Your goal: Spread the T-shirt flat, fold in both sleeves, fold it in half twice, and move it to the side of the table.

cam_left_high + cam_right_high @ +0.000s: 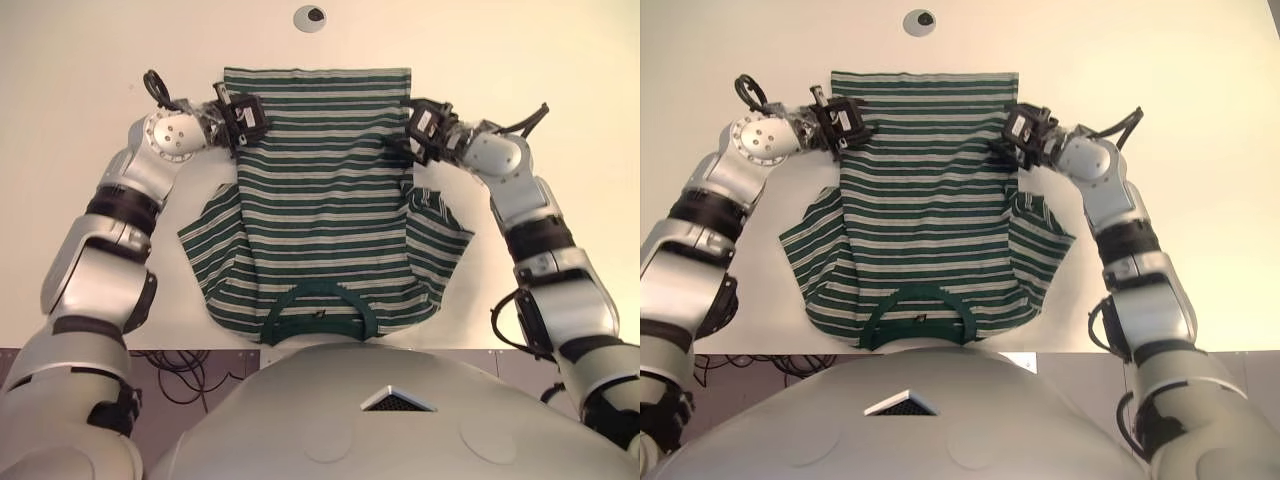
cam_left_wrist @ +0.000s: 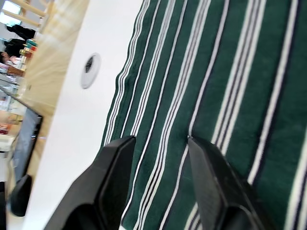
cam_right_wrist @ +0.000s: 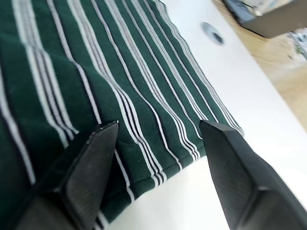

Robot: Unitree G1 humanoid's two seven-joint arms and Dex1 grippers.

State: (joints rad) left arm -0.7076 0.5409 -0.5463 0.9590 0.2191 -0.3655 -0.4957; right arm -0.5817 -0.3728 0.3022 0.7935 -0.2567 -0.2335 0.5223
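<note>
your t-shirt [image 1: 320,200] lies roughly flat in the middle of the table [image 1: 560,60], collar [image 1: 318,312] nearest you and hem [image 1: 316,73] at the far end, so the spreading looks about done. both sleeves [image 1: 208,245] stick out at the sides, so i'd judge the sleeve folds, both half folds and the move to the side are all left. your left gripper [image 1: 243,120] and right gripper [image 1: 418,130] sit at the shirt's side edges near the hem, jaws spread on each, nothing pinched.

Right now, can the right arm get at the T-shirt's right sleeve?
Probably yes. The right sleeve lies uncovered on the table, just nearer the robot than the open right gripper, with nothing between them.
</note>
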